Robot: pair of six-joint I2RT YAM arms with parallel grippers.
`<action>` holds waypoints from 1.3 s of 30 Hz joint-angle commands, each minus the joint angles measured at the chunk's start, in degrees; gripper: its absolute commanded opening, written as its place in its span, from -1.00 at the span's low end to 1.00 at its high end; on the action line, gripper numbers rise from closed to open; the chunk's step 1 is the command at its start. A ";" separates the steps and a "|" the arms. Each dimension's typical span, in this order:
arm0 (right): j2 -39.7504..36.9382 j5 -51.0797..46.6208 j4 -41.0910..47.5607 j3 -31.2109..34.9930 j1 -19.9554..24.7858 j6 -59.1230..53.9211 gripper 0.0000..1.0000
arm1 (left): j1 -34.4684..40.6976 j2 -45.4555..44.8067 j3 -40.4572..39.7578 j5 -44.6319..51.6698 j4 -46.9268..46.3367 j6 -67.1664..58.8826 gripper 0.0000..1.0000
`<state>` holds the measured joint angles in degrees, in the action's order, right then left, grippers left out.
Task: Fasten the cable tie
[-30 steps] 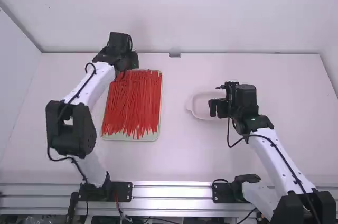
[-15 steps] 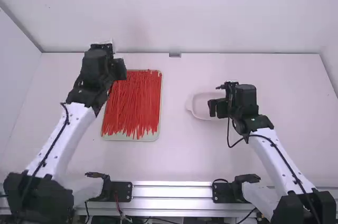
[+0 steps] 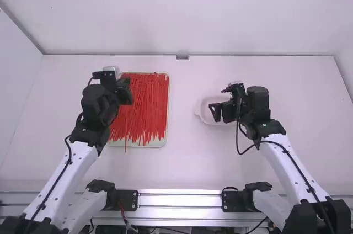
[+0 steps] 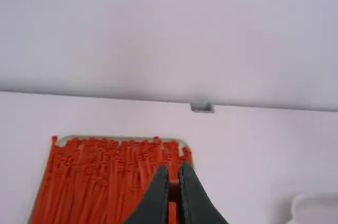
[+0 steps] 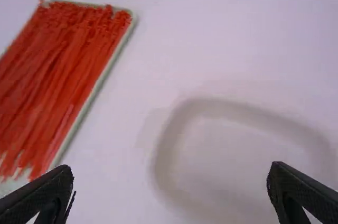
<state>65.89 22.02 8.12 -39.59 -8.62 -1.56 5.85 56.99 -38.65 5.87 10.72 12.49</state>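
1 tray (image 3: 138, 145) holds many red cable ties (image 3: 140, 107); 1 white dish (image 3: 203, 113) lies nearby. The left gripper (image 4: 171, 182) pinches 1 tie (image 4: 172, 205); the right gripper (image 5: 169, 170) is spread.

Bright red cable ties (image 3: 140, 107) fill a pale green tray (image 5: 95, 96); the dish (image 3: 199, 110) and table (image 3: 182, 154) are white

Left gripper (image 4: 171, 175) pinches a red cable tie (image 4: 172, 208) between near-closed fingers, right gripper (image 5: 169, 195) hovers spread wide
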 commanded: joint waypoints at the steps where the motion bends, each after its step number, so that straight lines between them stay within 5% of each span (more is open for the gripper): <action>1: 0.44 8.13 -1.20 -1.57 -0.11 -0.46 0.97 | 0.15 0.96 0.35 6.03 1.99 0.15 -0.96; 23: 0.46 41.24 -22.88 -1.57 -0.13 -1.27 0.97 | 0.15 11.50 0.13 31.78 32.24 13.00 -0.96; 32: 0.46 38.93 -33.59 -1.57 -4.02 3.65 0.97 | -0.04 11.50 -3.78 39.32 33.83 15.17 -0.96; 39: 0.46 28.20 -40.00 -1.57 -8.41 10.91 0.96 | 0.02 11.52 -7.52 43.06 35.28 18.10 -0.96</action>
<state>65.91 54.35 -31.07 -39.59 -16.23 6.13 5.85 68.29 -44.18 46.13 45.34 29.10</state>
